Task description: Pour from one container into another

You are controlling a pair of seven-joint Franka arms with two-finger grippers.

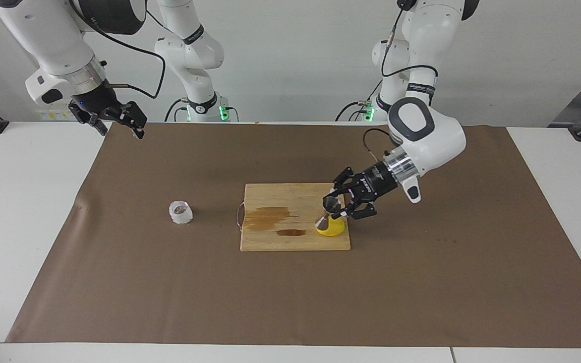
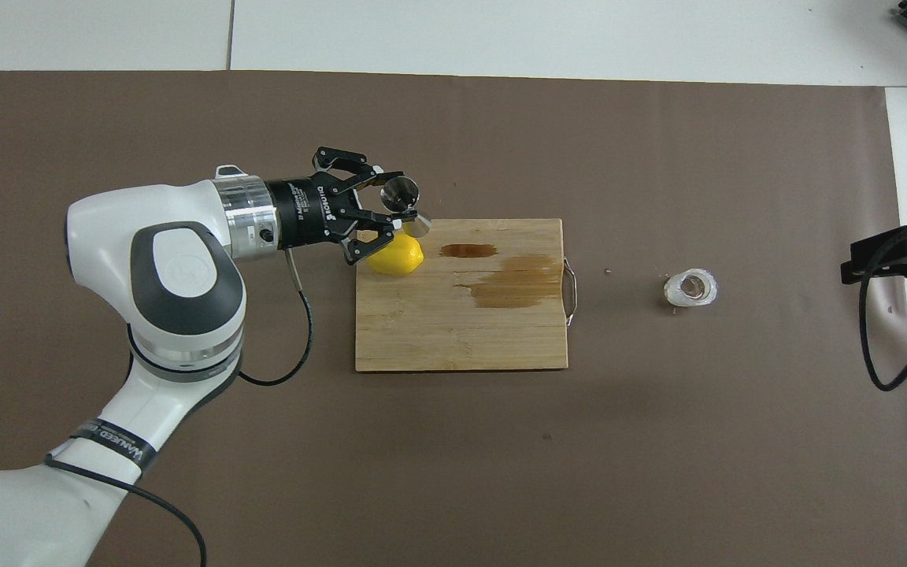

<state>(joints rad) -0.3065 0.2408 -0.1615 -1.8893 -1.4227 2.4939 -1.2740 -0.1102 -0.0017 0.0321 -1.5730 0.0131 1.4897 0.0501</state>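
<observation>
Overhead view: jigger over cutting board's edge, above lemon.

The small clear bumpy glass cup stands upright on the brown paper toward the right arm's end of the tabletop. The shiny steel jigger hangs tilted over the cutting board.

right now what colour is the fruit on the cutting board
Bright yellow: the lemon shows best in the overhead view.
</observation>
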